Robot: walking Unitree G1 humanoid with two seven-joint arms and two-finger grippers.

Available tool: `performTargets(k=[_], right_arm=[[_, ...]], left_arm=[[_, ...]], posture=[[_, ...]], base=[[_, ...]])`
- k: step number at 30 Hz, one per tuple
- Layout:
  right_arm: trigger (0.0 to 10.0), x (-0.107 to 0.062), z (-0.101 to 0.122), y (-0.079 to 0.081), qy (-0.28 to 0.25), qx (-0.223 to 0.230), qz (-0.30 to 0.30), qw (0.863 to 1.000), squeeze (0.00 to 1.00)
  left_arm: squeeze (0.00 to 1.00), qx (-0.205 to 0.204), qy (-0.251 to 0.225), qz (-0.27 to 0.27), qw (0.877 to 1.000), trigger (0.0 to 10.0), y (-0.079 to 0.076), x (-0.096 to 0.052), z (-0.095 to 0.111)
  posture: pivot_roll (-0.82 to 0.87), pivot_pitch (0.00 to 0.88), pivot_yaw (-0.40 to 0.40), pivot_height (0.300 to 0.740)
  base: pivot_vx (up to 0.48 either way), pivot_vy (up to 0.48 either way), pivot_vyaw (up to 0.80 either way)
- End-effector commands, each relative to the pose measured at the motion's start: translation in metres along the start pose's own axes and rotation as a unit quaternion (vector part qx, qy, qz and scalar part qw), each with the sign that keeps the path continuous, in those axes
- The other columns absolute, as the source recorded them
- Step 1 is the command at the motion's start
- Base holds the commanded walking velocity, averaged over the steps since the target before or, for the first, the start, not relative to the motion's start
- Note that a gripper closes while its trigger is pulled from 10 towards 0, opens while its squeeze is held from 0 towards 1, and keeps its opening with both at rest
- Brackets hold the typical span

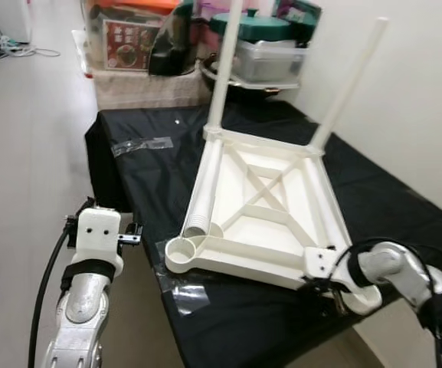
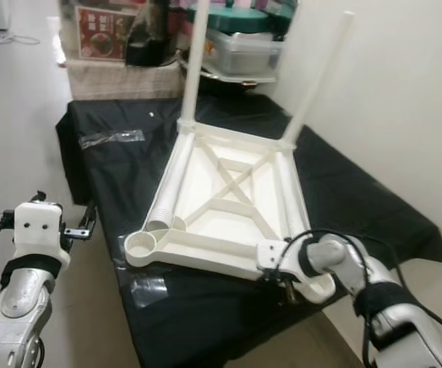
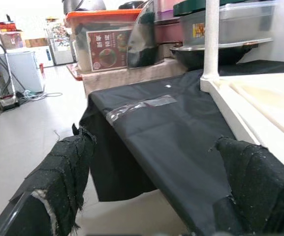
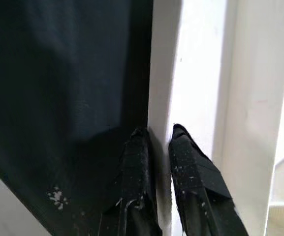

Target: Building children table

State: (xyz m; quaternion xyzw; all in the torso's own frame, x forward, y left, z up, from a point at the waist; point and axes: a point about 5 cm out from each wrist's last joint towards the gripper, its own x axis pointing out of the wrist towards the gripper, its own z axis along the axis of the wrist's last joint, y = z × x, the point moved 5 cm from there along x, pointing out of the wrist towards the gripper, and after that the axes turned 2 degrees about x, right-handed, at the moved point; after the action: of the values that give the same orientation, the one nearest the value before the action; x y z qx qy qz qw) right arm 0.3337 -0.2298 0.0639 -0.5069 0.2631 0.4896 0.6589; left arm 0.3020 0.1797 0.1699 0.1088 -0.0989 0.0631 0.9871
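A white children's table top [image 1: 245, 261] lies upside down on a black-covered table [image 1: 152, 180]. Two white legs [image 1: 224, 69] [image 1: 351, 80] stand upright in its far corners. A third leg [image 1: 205, 184] lies loose along its left side, beside an empty round corner socket [image 1: 181, 249]. My right gripper [image 1: 324, 295] is at the near right corner, its fingers [image 4: 137, 147] pinched together on the top's white rim [image 4: 196, 73]. My left gripper [image 3: 151, 191] hangs open off the black table's left edge, higher than the cloth, holding nothing.
Clear plastic wrap [image 1: 142, 144] lies on the cloth at the far left, and another piece [image 1: 186, 295] near the front edge. Storage boxes [image 1: 129, 38] and a lidded container [image 1: 270, 54] are stacked behind. A white wall [image 1: 420, 100] runs along the right; open floor [image 1: 29, 153] lies left.
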Motion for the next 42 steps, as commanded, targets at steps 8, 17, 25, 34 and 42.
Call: performTargets(k=[8, 17, 25, 34, 42], right_arm=[[10.0, -0.010, 0.003, -0.009, -0.041, 0.078, 0.001, 0.996, 1.00], [10.0, -0.048, 0.097, -0.084, -0.291, 0.132, -0.091, 0.943, 1.00], [10.0, -0.075, 0.135, -0.153, -0.460, 0.331, -0.257, 0.783, 0.00], [10.0, -0.009, 0.190, -0.115, -0.484, 0.434, -0.203, 0.732, 0.00], [10.0, 0.003, 0.222, -0.092, -0.494, 0.426, -0.146, 0.743, 0.00]], left_arm=[[0.00, 0.010, 0.011, -0.003, 1.000, 10.0, 0.001, -0.001, -0.004], [0.00, 0.023, 0.014, -0.007, 1.000, 10.0, 0.002, -0.001, -0.006], [0.00, 0.032, 0.021, -0.006, 0.999, 10.0, 0.004, -0.001, -0.009], [0.00, 0.038, 0.024, -0.008, 0.999, 10.0, 0.007, -0.002, -0.011], [0.00, 0.028, 0.020, 0.004, 0.999, 10.0, 0.010, -0.002, -0.010]], posture=[[0.08, 0.000, -0.122, 0.740], [0.11, 0.000, -0.125, 0.740], [0.12, 0.000, -0.122, 0.740], [0.15, 0.000, -0.120, 0.740], [0.15, 0.000, -0.126, 0.740]], base=[[0.000, 0.000, 0.00], [0.000, -0.082, 0.00], [0.000, -0.480, 0.00], [0.000, -0.480, 0.00], [0.000, -0.120, 0.00]])
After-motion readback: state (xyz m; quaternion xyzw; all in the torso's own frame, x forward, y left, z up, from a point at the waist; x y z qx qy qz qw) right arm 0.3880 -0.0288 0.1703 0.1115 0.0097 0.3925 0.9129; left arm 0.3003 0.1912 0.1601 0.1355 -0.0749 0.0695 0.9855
